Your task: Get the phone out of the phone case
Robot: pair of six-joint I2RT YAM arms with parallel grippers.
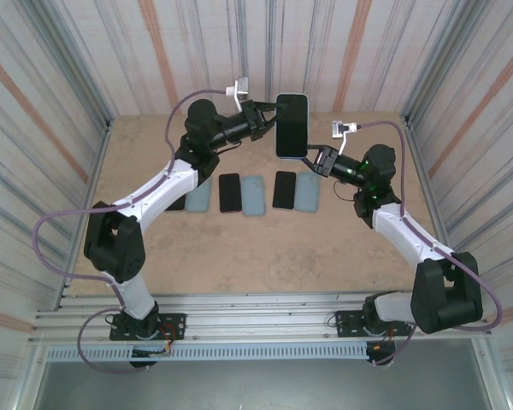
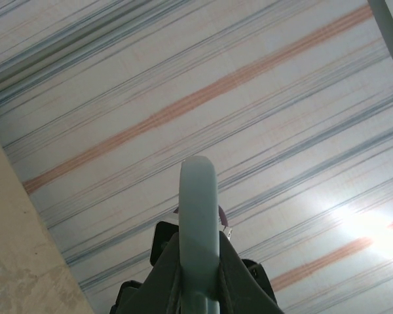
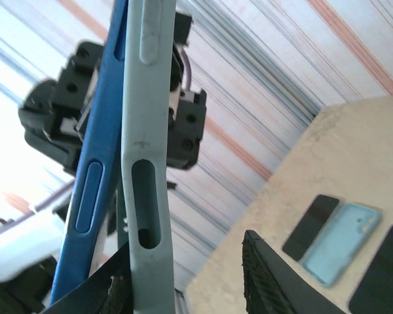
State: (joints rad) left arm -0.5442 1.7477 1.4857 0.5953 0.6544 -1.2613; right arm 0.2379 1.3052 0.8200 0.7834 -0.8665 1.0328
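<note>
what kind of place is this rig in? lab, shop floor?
Probably a purpose-built robot test booth, not a real workplace: striped walls box in the table, both arms are bolted to a metal rail at its near edge, and spare phones and cases lie in a neat row.

Phone case point(image 3: 147, 131) stands on edge, pale grey-blue, with slots cut in its side. The blue phone point(image 3: 98, 163) is just left of the case and leans away from it lower down. The right gripper point(image 3: 187, 261) has its jaws apart, one right by the case's lower end and the other well right of it. Further right of the case, a black phone point(image 3: 310, 226), a light-blue case point(image 3: 340, 242) and another dark phone point(image 3: 386, 275) lie flat on the table point(image 3: 354, 150).
</note>
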